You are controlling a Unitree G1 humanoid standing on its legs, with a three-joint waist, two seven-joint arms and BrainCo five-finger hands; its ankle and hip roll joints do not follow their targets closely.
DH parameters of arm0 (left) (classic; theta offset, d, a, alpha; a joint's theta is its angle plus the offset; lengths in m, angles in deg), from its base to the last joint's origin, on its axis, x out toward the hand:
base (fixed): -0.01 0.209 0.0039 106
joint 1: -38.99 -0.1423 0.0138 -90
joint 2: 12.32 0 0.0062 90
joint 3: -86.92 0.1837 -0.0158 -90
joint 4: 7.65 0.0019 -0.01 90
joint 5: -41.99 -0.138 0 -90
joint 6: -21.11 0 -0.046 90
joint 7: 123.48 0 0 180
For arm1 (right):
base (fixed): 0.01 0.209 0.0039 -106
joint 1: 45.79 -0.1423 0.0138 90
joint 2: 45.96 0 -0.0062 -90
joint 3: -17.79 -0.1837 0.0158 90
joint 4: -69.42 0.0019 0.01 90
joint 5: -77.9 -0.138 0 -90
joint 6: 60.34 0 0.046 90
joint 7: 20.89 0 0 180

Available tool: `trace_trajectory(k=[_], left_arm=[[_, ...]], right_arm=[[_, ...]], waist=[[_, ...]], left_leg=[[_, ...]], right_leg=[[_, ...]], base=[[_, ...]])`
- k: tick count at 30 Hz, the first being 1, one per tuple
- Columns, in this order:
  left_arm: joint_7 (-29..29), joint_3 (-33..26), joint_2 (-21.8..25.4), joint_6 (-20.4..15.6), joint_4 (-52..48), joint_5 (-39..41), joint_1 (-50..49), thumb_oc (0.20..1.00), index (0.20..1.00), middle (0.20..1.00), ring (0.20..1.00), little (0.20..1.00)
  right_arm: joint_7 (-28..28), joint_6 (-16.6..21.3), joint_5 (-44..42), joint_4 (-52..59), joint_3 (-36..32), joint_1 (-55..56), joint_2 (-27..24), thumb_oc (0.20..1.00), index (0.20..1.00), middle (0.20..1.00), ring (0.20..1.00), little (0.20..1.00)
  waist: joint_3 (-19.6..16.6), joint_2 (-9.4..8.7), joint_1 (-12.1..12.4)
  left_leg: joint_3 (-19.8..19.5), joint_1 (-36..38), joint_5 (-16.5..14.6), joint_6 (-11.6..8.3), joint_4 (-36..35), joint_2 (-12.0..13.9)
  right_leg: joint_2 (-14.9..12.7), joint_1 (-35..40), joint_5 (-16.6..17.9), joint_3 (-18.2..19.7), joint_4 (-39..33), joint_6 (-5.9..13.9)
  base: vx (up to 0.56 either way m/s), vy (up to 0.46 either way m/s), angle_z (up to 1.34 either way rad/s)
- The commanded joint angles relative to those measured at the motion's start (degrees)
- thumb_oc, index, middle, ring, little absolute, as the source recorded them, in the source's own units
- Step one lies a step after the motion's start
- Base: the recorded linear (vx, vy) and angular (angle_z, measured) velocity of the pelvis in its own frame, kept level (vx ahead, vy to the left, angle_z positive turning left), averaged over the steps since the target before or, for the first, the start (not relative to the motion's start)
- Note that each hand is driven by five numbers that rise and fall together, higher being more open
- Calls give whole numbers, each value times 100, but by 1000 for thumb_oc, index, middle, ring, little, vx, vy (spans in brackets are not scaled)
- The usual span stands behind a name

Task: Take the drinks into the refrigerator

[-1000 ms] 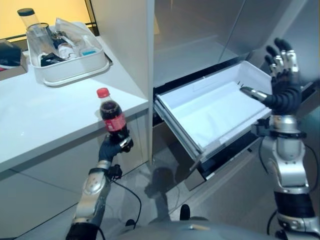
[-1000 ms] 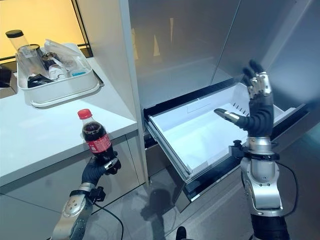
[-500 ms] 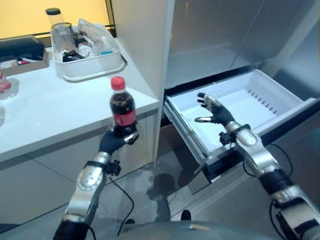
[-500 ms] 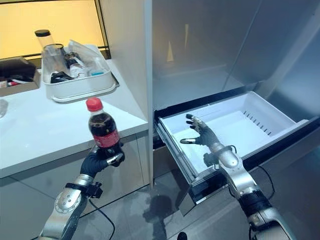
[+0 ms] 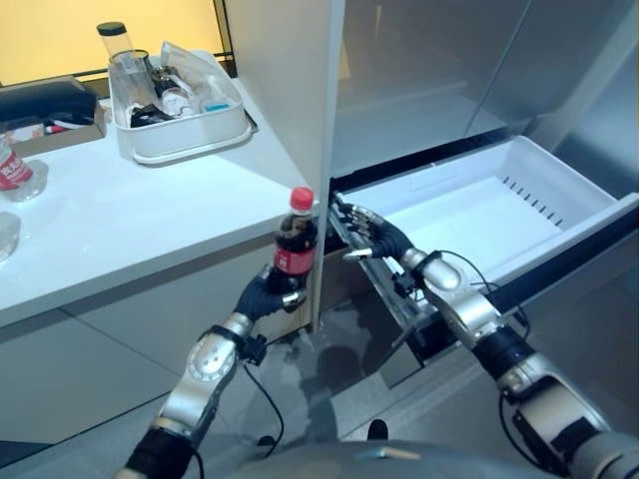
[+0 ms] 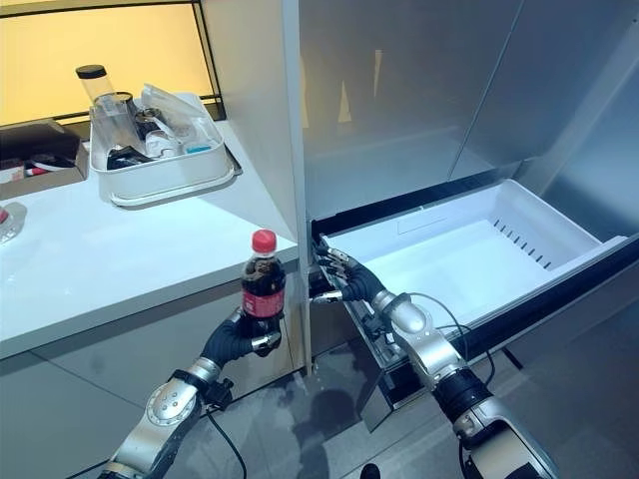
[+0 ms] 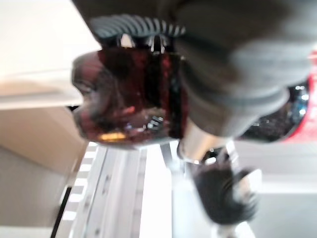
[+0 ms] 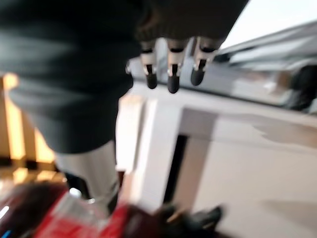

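Beside white counter (image 5: 120, 230), pulled-out white fridge drawer (image 5: 469, 215) now nearer: your left hand (image 5: 262, 297), fingers clamped on red-capped dark cola bottle (image 5: 295, 247); right hand (image 5: 371, 232), fingers apart, has swung toward it — handover likely.

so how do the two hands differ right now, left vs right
The left hand is curled round the base of the cola bottle, holding it upright in front of the counter edge; the right hand holds nothing, its fingers spread and relaxed. The left hand sits lower, below the countertop; the right hand reaches toward the bottle from beside the open drawer at its far left corner. Both wear dark ribbed covers.
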Motion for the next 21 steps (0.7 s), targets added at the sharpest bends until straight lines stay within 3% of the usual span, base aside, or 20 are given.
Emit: trace_trajectory(k=[1,12,21], left_arm=[[53,133,-6,-623,-389,-166,716,200,200,200,200,200],[-164,309,-192,-514,53,-382,1084,200,200,200,200,200],[-169,116,-295,-590,-451,238,1237,200,200,200,200,200]], right_arm=[[3,370,-189,-19,22,-685,204,1000,1000,1000,1000,1000],[322,390,-116,-700,122,-921,854,1000,1000,1000,1000,1000],[215,287,-443,-1377,185,-865,1045,1000,1000,1000,1000,1000]], waist=[[-105,-142,109],[-141,-107,137],[-139,-115,194]], left_leg=[[-264,-164,-286,130,4,-184],[-277,-151,-293,138,4,-195],[-327,-167,-296,145,4,-210]], right_leg=[[-124,427,-418,-432,60,278],[-140,452,-417,-459,60,287],[-173,479,-405,-502,60,292]], base=[[0,0,0],[0,0,0],[2,0,1]])
